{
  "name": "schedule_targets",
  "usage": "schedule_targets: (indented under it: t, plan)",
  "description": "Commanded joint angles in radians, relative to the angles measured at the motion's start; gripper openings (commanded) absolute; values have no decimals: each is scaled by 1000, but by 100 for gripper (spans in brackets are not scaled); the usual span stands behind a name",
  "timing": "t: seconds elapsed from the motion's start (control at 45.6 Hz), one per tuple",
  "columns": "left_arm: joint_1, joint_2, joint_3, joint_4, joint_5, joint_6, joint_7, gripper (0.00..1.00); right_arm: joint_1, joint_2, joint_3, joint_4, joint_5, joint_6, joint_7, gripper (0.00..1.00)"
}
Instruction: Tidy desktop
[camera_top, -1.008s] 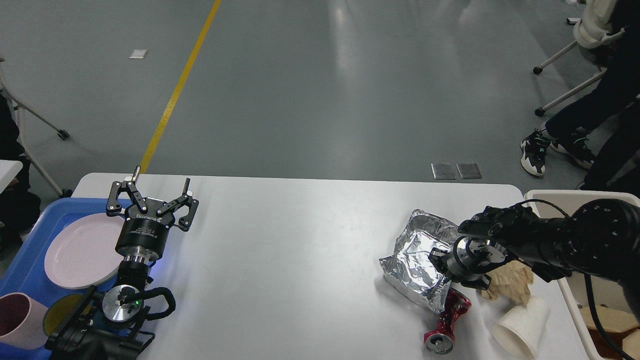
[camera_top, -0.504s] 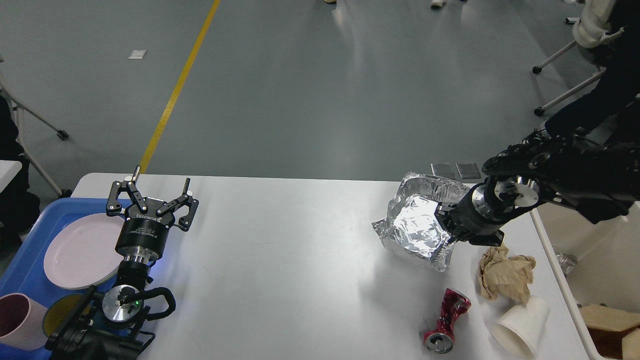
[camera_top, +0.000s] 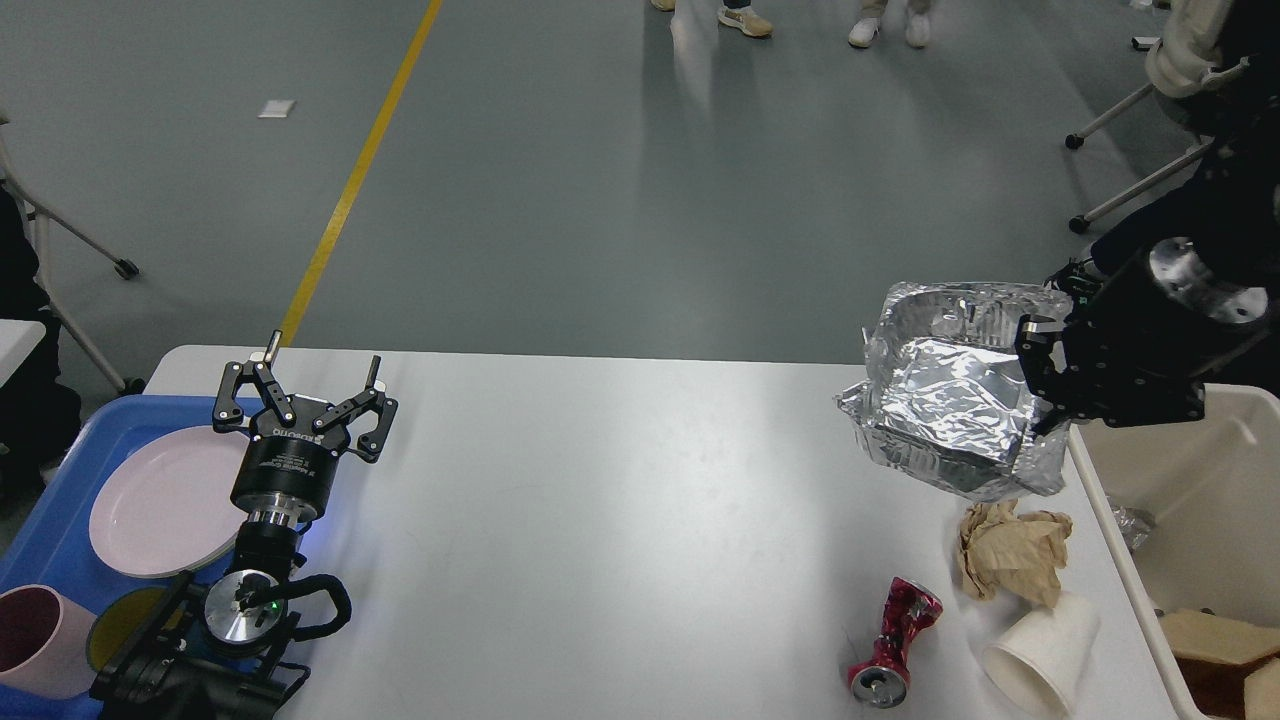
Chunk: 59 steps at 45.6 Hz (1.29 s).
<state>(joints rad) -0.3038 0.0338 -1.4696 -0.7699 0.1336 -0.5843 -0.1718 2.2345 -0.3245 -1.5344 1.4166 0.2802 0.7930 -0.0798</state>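
Observation:
The white desktop (camera_top: 600, 520) fills the lower view. My right gripper (camera_top: 1045, 385) is shut on the right rim of a crumpled foil tray (camera_top: 950, 400) and holds it in the air above the desktop's far right edge, next to the beige bin (camera_top: 1180, 480). On the desktop at the right lie a crumpled brown paper (camera_top: 1010, 550), a crushed red can (camera_top: 895, 640) and a tipped white paper cup (camera_top: 1040, 655). My left gripper (camera_top: 315, 375) is open and empty at the desktop's left end, beside the blue tray (camera_top: 50, 530).
The blue tray holds a pink plate (camera_top: 160, 500), a pink cup (camera_top: 35, 640) and a yellow dish (camera_top: 125, 620). The beige bin holds some foil and brown scraps. A chair and people's legs stand on the floor beyond the desktop's right end.
My right gripper has lifted the foil tray off the desktop and carried it up and to the right, toward the bin. The left arm has not moved.

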Motion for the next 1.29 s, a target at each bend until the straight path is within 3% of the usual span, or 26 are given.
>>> schedule_targets:
  t: [0.0,0.197,0.351,0.526,0.679,0.942,1.074,1.095,1.271]
  plan:
    - [0,0,0,0,0,0,0,97,39,-5,-85,38,-45,8,83,0]
    - [0,0,0,0,0,0,0,97,30,-51,-131,9,-49,-43,86,0]
    - [0,0,0,0,0,0,0,97,-75,-203,-159,-126,-53,-77,78,0]
    - [0,0,0,0,0,1,0,97,-285,-404,-122,-385,-68,-104,75,0]
    - [0,0,0,0,-2,1,0,97,-605,-479,29,-562,-70,-237,75,0]
    - [0,0,0,0,0,1,0,97,-1173,-459,371,-789,-58,-650,75,0]
    - [0,0,0,0,-2,1,0,97,-1450,-361,560,-930,-55,-820,72,0]
    - [0,0,0,0,-2,0,0,97,-1527,-314,609,-1009,-53,-854,62,0]
    - [0,0,0,0,0,1,0,97,-1733,-147,717,-1277,-49,-876,38,0]
